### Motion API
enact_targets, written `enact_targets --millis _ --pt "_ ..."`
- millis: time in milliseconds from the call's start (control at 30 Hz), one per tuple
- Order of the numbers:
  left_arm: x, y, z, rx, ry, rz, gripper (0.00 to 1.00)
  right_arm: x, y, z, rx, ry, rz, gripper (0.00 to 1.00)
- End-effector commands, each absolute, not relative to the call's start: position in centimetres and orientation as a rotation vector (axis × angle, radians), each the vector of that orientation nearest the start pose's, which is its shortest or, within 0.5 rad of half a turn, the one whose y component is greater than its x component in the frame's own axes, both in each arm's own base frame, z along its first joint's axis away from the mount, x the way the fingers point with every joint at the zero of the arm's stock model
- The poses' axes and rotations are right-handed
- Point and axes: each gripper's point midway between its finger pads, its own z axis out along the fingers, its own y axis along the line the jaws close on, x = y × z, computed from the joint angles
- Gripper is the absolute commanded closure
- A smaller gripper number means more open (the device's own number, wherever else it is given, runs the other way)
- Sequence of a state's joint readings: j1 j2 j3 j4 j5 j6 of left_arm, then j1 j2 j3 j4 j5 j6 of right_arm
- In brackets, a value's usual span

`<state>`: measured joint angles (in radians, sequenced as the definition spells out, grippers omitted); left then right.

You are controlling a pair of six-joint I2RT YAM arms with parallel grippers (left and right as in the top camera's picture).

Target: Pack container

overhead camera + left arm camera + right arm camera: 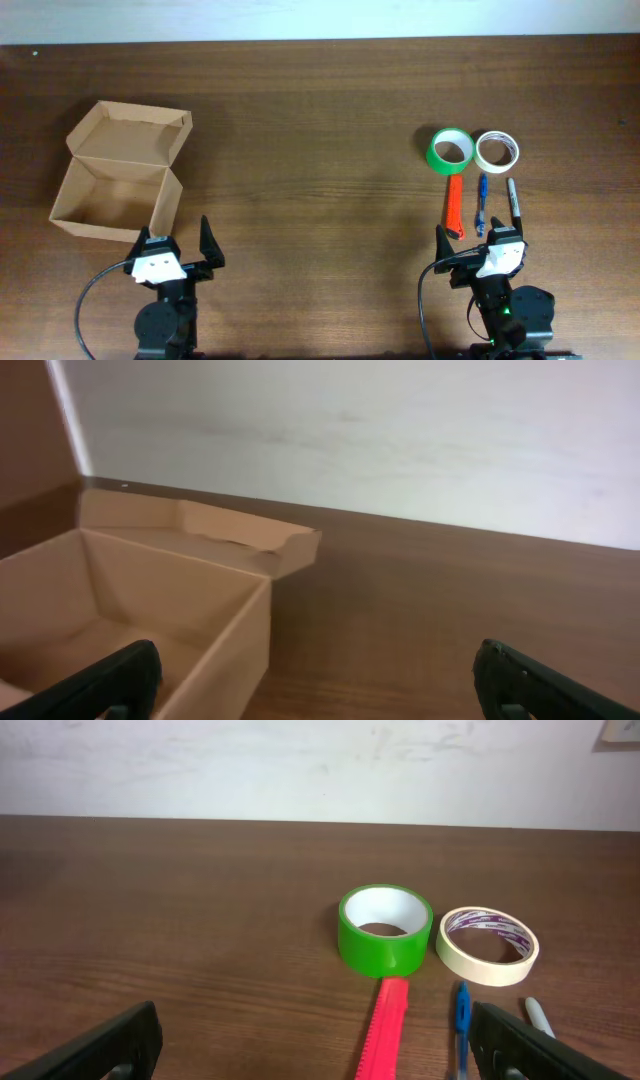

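Observation:
The tan cardboard container (118, 185) stands open at the left of the table, its flap lid folded back; it also shows in the left wrist view (150, 610), empty inside. My left gripper (175, 255) is open and empty just in front of the box's near right corner (320, 685). At the right lie a green tape roll (451, 150) (385, 930), a cream tape roll (497, 150) (487, 946), a red utility knife (456, 205) (385, 1035), a blue pen (481, 203) (461, 1025) and a marker (513, 203) (538, 1017). My right gripper (480, 250) is open and empty just before them (320, 1045).
The dark wooden table (310, 150) ends at a pale wall at the back (300, 765). Both arm bases and their cables sit at the front edge.

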<state>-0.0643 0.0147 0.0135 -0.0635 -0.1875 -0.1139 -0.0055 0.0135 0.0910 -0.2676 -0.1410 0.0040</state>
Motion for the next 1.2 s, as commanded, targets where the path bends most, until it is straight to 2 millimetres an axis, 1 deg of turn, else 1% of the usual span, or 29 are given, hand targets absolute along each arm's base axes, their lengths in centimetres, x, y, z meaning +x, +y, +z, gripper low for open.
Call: enact_targets --millis 0,67,133,200,300,367,433,500,567,667,733,800,867,967,1000,1067,1167 --pt "24.6 -0.7 15.9 -0.101 1.639 -0.114 0.0 23.5 2.6 14.9 -0.095 1.753 0.143 0.01" --pt "24.6 -0.9 15.7 -0.135 1.648 -0.167 0.01 23.6 2.5 15.0 -0.094 1.747 0.141 0.01" --pt "24.6 -0.9 15.7 -0.238 1.639 -0.259 0.0 23.5 2.5 14.9 -0.093 1.752 0.141 0.01" --pt "24.5 -1.0 15.9 -0.304 1.628 -0.328 0.0 23.5 2.7 14.9 -0.097 1.751 0.15 0.01" --pt "24.4 -1.6 16.6 -0.283 1.633 -0.365 0.01 23.5 2.9 15.3 -0.088 1.738 0.174 0.01" --pt "24.4 -1.5 17.4 -0.262 1.647 -0.336 0.01 23.5 3.0 16.3 -0.095 1.716 0.177 0.01" --pt "24.5 -1.4 18.6 -0.213 1.657 -0.28 0.0 23.4 2.9 17.6 -0.095 1.7 0.174 0.01" --pt "24.9 -0.8 20.0 -0.223 1.665 -0.227 0.01 23.4 2.8 18.9 -0.091 1.7 0.167 0.01" --pt "25.6 -0.2 21.5 -0.24 1.689 -0.18 0.0 23.6 2.4 19.8 -0.086 1.736 0.14 0.01" --pt "27.5 -0.3 23.2 -0.17 1.776 -0.103 0.01 24.6 1.8 20.9 -0.122 1.834 0.062 0.01" --pt "29.3 0.0 24.2 -0.123 1.844 -0.039 0.0 25.9 0.9 22.0 -0.152 1.916 -0.031 0.01" --pt "31.6 0.8 25.7 -0.117 1.904 0.01 0.0 27.3 -0.6 23.1 -0.138 2.009 -0.123 0.01" --pt "34.1 1.9 27.4 -0.145 1.955 0.026 0.0 29.0 -2.4 24.7 -0.08 2.1 -0.188 0.01" --pt "37.3 2.9 29.4 -0.154 2.027 -0.027 0.0 31.4 -4.3 26.5 -0.025 2.2 -0.197 0.01" --pt "38.3 3.3 29.9 -0.16 2.057 -0.048 0.01 32.3 -5.1 27.0 -0.003 2.234 -0.199 0.0" --pt "39.5 4.4 30.1 -0.192 2.132 -0.065 0.01 33.6 -6.4 27.8 0.033 2.291 -0.211 0.01" --pt "40.4 5.9 29.3 -0.252 2.257 -0.062 0.0 35.4 -7.6 28.6 0.063 2.35 -0.215 0.01"
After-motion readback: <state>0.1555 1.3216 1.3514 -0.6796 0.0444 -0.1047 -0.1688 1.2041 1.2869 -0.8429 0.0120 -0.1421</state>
